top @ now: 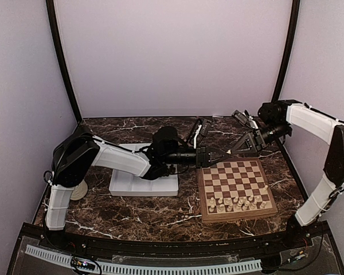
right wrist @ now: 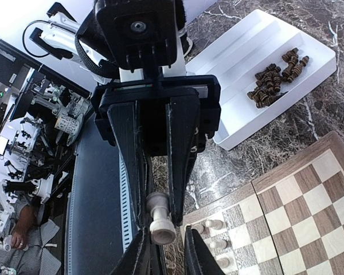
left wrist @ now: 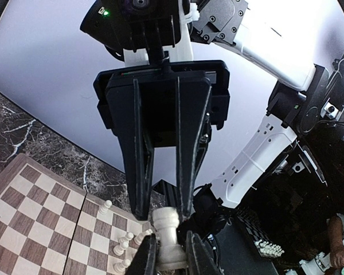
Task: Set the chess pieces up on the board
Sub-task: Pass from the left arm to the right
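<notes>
Filling the lower rows of the board point(top: 235, 172), cream chess pieces point(top: 238, 201) are standing in place. Above its upper left corner the left gripper point(left wrist: 169, 255) is clamping one cream piece point(left wrist: 166, 226); the right gripper point(right wrist: 163, 255) is sitting narrow around it, grip unclear. Dark pieces point(right wrist: 275, 80) are waiting in the tray point(right wrist: 241, 120).

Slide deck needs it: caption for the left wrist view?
Left gripper holds a cream chess piece near the board, right gripper straddling it.

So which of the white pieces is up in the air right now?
The cream piece pinched in the left gripper, off the table; the other cream pieces in view stand in the near rows of the board.
</notes>
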